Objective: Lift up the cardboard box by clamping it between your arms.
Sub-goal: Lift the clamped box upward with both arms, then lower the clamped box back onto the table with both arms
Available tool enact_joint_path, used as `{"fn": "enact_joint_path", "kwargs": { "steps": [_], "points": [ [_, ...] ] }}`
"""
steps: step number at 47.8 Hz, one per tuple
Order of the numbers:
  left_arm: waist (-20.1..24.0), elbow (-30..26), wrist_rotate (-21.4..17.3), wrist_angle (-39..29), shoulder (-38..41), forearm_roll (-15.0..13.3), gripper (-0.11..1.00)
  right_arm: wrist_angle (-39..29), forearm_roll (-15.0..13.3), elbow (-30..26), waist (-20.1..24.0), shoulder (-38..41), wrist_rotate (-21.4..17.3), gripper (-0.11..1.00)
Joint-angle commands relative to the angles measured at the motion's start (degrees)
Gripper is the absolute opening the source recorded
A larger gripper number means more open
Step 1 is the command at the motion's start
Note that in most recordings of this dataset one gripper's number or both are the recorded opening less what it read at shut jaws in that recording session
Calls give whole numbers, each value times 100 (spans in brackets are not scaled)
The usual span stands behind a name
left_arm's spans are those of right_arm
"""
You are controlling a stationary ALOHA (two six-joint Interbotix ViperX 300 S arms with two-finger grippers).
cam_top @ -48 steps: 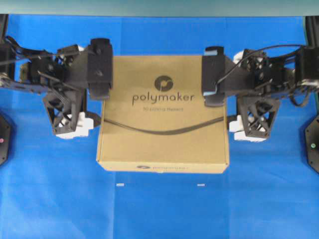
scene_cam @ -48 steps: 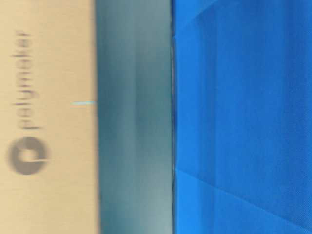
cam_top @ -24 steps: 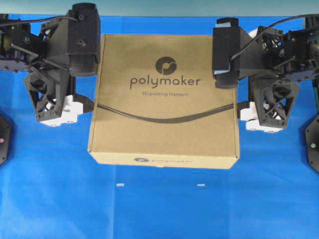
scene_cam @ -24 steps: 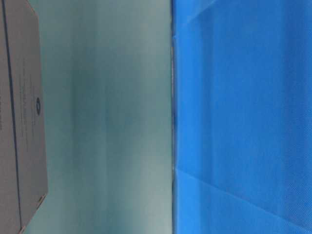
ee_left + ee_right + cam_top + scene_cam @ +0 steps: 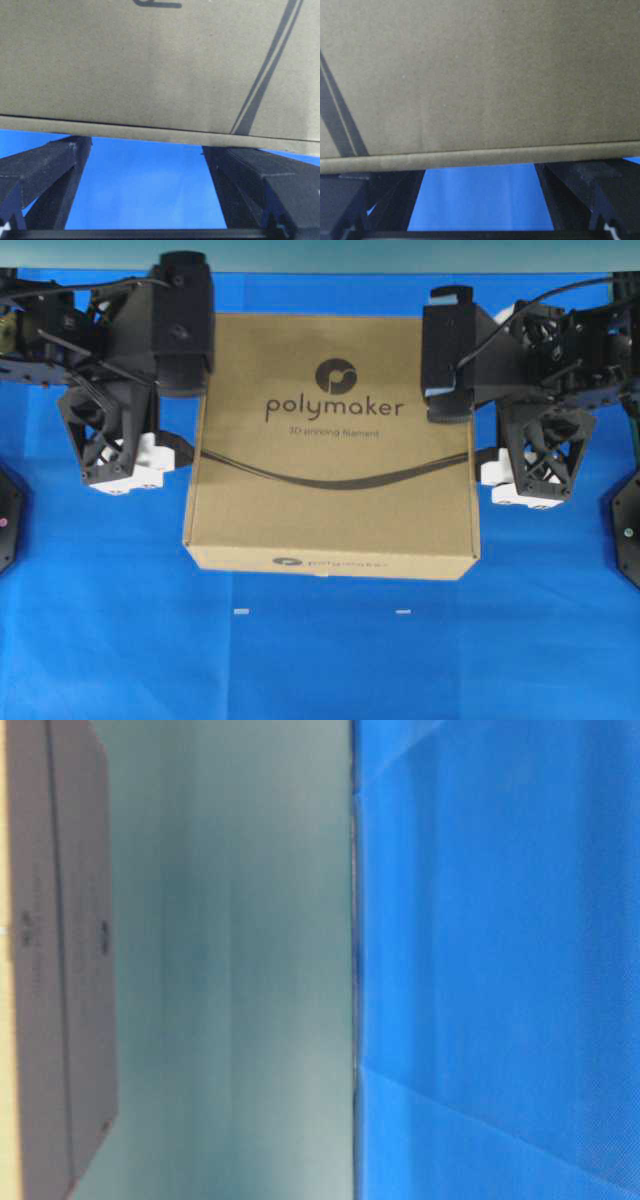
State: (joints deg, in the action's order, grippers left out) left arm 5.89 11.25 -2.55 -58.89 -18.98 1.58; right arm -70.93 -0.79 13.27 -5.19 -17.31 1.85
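Observation:
The brown cardboard box (image 5: 330, 470) with the "polymaker" logo is held up off the blue cloth, clamped between my two arms. My left gripper (image 5: 188, 422) presses on its left side and my right gripper (image 5: 482, 428) on its right side. Both are open and grip nothing. In the left wrist view the box (image 5: 150, 65) fills the top and the gripper (image 5: 147, 144) has its fingers (image 5: 45, 170) spread wide, tips hidden under the box edge. The right wrist view shows the same: box (image 5: 480, 75), gripper (image 5: 480, 167). The table-level view shows the box (image 5: 60, 970) blurred at the left edge.
The blue cloth (image 5: 320, 660) covers the table, with two small white marks (image 5: 240, 612) in front of the box. Black arm bases (image 5: 625, 530) stand at the far left and right edges. A grey-green wall (image 5: 230, 960) lies behind the table.
The box has risen off the cloth with both arms pressed on its sides. Over the last half second it has hardly moved.

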Motion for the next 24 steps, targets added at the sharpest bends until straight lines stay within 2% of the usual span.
{"fn": "enact_joint_path", "kwargs": {
  "steps": [1,13,24],
  "points": [
    [-26,9,35,439,-26,-26,87,457,9,35,-70,-26,-114,99],
    [-26,439,35,879,-18,-26,87,984,9,606,-70,-70,-123,99],
    [-44,879,62,1415,-18,-26,87,1775,9,1257,-70,-62,-132,99]
  ]
}}
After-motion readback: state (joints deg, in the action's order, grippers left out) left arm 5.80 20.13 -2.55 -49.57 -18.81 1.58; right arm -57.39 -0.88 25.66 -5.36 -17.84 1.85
